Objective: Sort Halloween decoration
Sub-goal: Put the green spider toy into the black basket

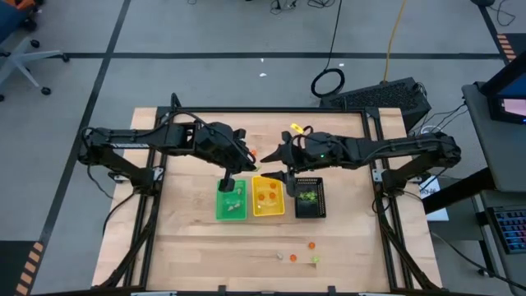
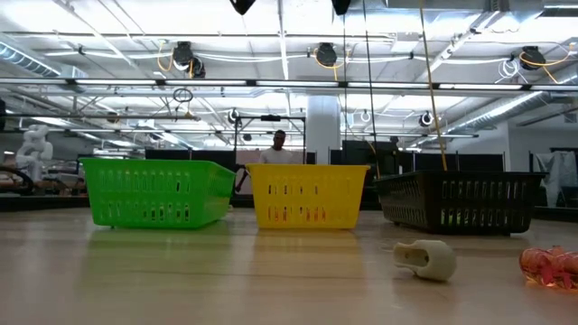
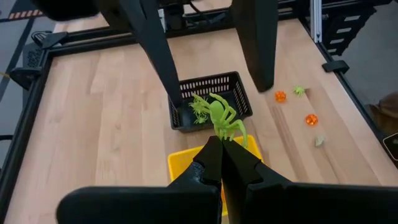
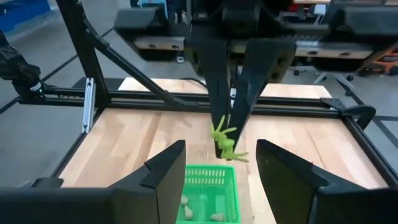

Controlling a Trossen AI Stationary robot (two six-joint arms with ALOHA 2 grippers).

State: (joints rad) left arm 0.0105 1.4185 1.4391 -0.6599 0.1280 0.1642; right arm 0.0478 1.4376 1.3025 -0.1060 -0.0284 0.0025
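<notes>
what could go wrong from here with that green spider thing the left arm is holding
1. The left gripper pinches the yellow-green spider only by a thin leg tip, so it might slip out mid-carry.
2. It hangs near the back edge of the yellow tray, which holds orange pieces, while the other yellow-green pieces sit in the black tray. Released here, it would likely land in the wrong tray.
3. The right gripper, open, hovers close by; the arms could collide.

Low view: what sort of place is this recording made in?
Likely a robotics lab or workshop hall: exposed ceiling trusses, hanging cables, and a wooden table framed by a metal rig.
</notes>
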